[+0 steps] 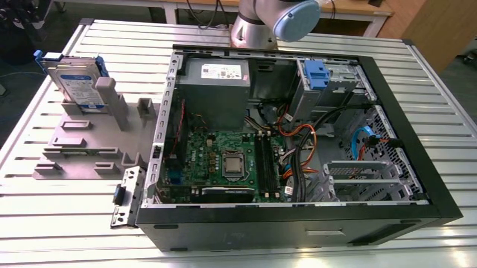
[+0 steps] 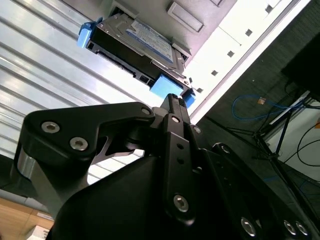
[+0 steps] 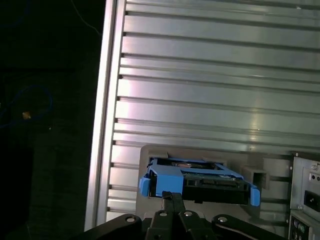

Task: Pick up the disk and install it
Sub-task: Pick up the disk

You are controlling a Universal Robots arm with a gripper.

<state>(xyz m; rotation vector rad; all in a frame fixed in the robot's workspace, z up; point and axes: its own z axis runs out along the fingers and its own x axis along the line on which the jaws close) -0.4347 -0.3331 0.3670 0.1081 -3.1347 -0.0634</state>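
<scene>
Your pincer is pressed together, gripping nothing. The disk stands upright just ahead of its tips

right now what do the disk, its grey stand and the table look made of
The disk: silvery metal casing, with a glossy, paper-like label. Its blue carrier: smooth moulded look, probably plastic. The grey stand: matte, uniform colour, likely plastic. The table: bright ribbed slats with sharp reflections, probably aluminium.
</scene>
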